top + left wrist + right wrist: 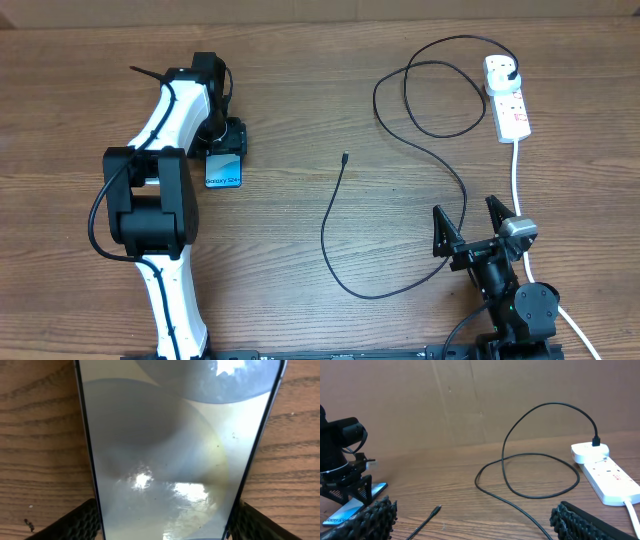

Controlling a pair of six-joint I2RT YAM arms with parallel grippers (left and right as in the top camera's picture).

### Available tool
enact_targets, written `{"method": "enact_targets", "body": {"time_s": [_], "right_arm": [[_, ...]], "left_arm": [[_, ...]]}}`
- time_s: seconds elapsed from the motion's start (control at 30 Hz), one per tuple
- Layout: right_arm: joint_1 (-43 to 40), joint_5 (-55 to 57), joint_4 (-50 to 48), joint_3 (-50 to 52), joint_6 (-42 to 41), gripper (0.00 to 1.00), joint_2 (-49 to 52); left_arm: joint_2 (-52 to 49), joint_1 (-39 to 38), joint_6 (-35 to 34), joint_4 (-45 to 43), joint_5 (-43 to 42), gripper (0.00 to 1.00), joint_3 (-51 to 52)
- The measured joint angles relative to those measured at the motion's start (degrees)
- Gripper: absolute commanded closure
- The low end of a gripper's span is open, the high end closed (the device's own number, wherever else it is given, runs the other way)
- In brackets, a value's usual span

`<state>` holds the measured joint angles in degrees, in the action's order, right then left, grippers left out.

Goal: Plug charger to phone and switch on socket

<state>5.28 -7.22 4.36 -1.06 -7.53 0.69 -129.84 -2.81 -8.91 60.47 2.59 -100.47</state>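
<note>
The phone lies on the wooden counter at the left, screen up, showing blue with small dark lettering. The left hand stands over its far end. In the left wrist view the glass fills the frame and the two black fingers sit against the phone's two long edges with no gap showing, so the hand looks closed on the phone.

The charger is well apart from the phone. Its small connector tip rests free on the counter near the middle. From there the thin black cable runs toward the robot, curves right, climbs past the right hand and makes loose loops before its black plug sits in the far end of the socket. The socket lies at the far right of the counter. Its thick white cord trails back toward the robot beside the right arm.

The right hand is near the front right with its fingers spread wide, and it holds nothing; the cable passes just beside it
</note>
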Motion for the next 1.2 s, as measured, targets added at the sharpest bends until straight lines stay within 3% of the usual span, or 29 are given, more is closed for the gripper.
{"method": "enact_targets", "body": {"time_s": [0.5, 0.77, 1.03, 1.2], "right_arm": [[0.0, 0.0, 0.0, 0.0, 0.04, 0.0, 0.0], [0.0, 0.0, 0.0, 0.0, 0.02, 0.0, 0.0], [0.0, 0.0, 0.02, 0.0, 0.02, 0.0, 0.0], [0.0, 0.0, 0.04, 0.0, 0.02, 0.0, 0.0]], "left_arm": [[0.09, 0.0, 0.04, 0.35, 0.31, 0.36, -0.2], [-0.7, 0.0, 0.0, 6.95, 0.63, 0.39, -6.27], [-0.72, 0.0, -0.02, 9.53, 0.7, 0.22, -12.2], [-0.74, 0.28, 1.03, 8.92, 3.3, 0.26, -11.32]]}}
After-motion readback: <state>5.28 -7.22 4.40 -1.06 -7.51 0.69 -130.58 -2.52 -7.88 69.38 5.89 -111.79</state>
